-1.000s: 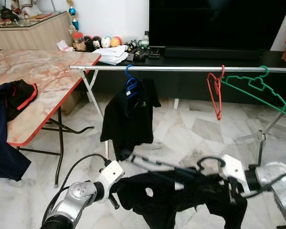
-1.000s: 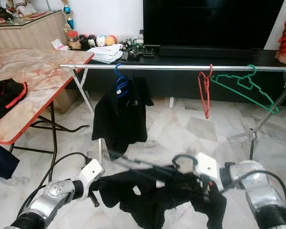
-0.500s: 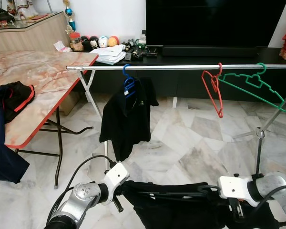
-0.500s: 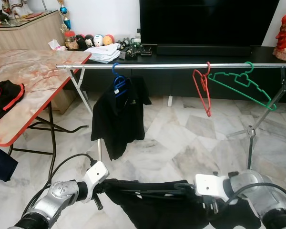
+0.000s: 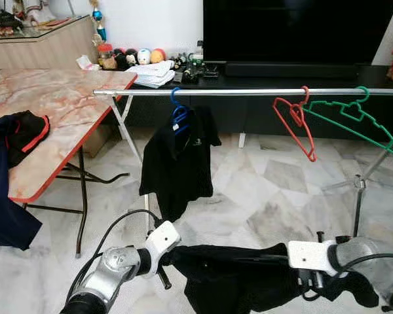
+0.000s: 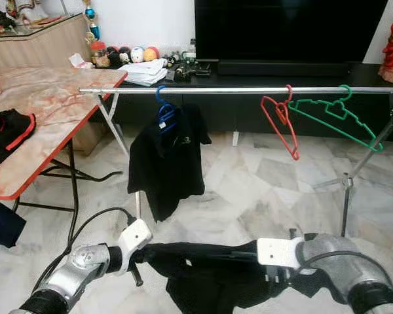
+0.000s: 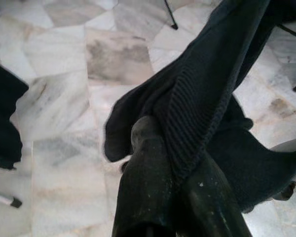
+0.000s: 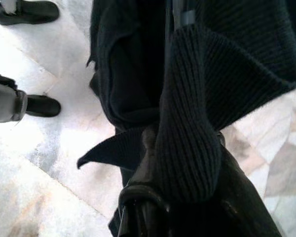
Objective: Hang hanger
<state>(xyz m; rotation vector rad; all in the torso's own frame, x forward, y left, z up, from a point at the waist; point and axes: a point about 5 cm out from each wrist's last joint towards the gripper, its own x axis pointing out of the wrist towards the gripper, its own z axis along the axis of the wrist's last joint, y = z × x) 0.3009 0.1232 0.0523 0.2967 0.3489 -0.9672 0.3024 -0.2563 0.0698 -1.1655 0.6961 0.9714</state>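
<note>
Left claw: nipped tight on a ribbed fold of the black garment; the left wrist view has the knit wedged between the two fingers.
Right claw: clamped on the other end of the same garment; the right wrist view has thick ribbed cloth bulging over the fingers.
Task thing: the garment is stretched low between the two claws, well below the rail and near the floor; a straight dark line along its top edge is the hanger inside it.
Rail: it carries a blue hanger with a black shirt, then a red hanger and a green hanger, both bare. The free stretch lies between the blue and the red one.
Risk, slip: the left grip seems to be on cloth, not on hanger, so a lift could pull the knit out of that claw and drop that end.
Risk, snag: on the way up the garment could catch the hung shirt or knock the red hanger.
Risk, hook: if the hook is not upright it will miss the rail.
Hidden: the hanger's black hook shows at the right claw, but the garment's lower part is cut off by the frame edge.
Worktop: dark clothes lie at its near edge.
</note>
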